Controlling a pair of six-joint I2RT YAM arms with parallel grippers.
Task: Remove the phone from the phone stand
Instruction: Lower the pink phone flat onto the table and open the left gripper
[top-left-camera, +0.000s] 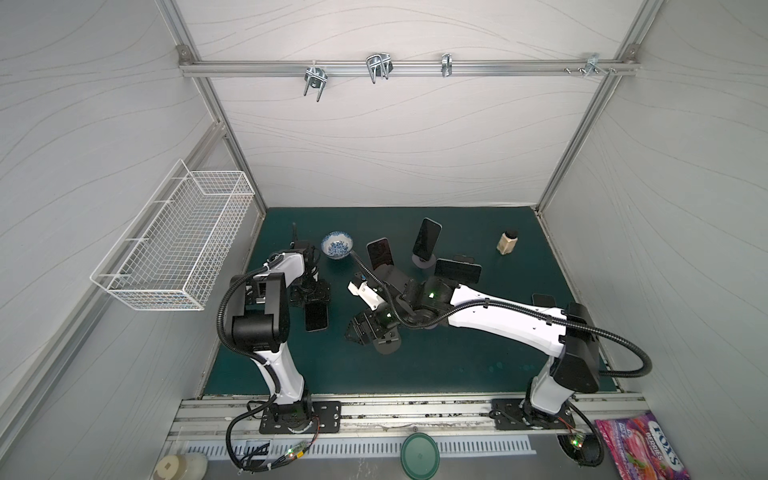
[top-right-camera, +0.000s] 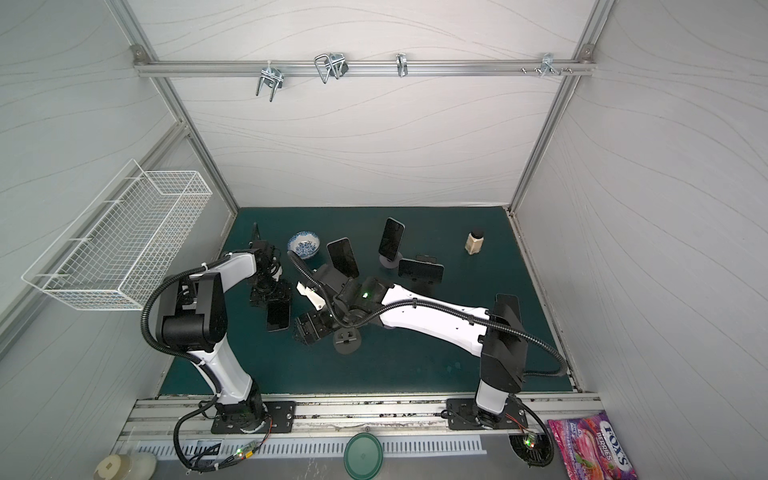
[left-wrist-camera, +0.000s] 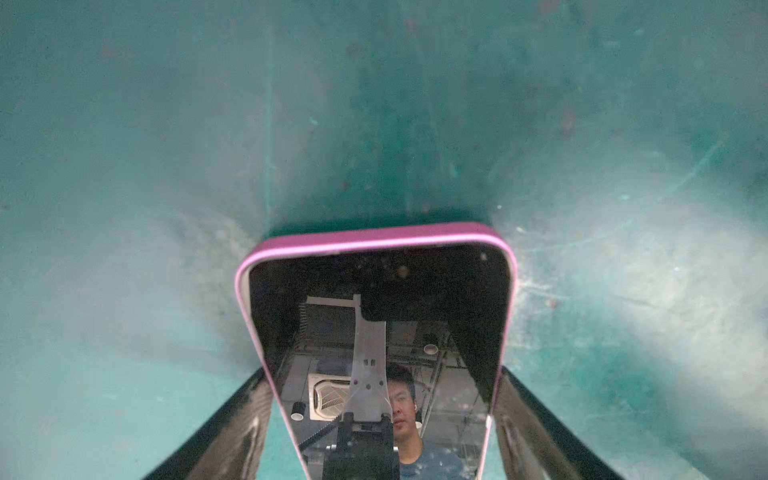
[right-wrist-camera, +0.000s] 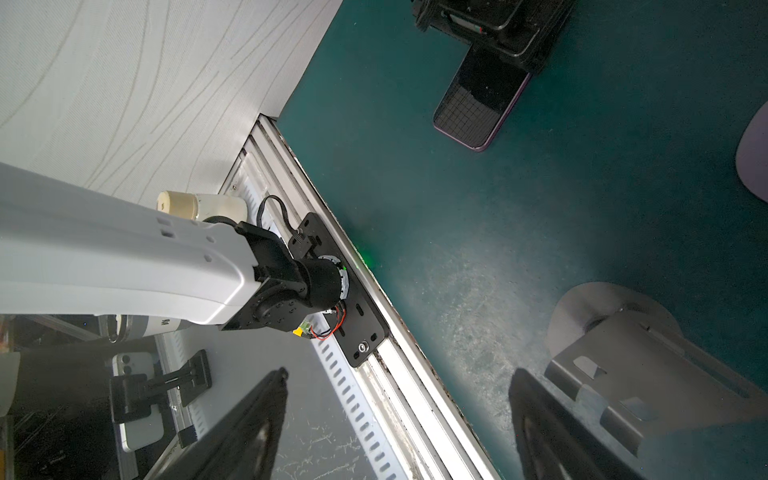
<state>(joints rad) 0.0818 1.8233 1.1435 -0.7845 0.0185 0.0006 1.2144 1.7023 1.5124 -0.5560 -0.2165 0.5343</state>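
The phone (top-left-camera: 316, 316) lies flat, screen up, on the green worktop (top-left-camera: 457, 365) toward its left edge, clear of the stand (right-wrist-camera: 615, 353). The left gripper (left-wrist-camera: 382, 374) straddles it, fingers (left-wrist-camera: 232, 424) parted, gripping nothing. If it rises crooked, a finger could snag and drag the phone. The right gripper (right-wrist-camera: 399, 374) gapes empty beside the stand.

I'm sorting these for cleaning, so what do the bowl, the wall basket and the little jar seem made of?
Bowl: probably glazed ceramic, glossy white with blue pattern.
Basket: metal wire, apparently white-coated, an open grid.
Jar: clear glass or plastic, I can't tell which; beige contents show through, dark cap.
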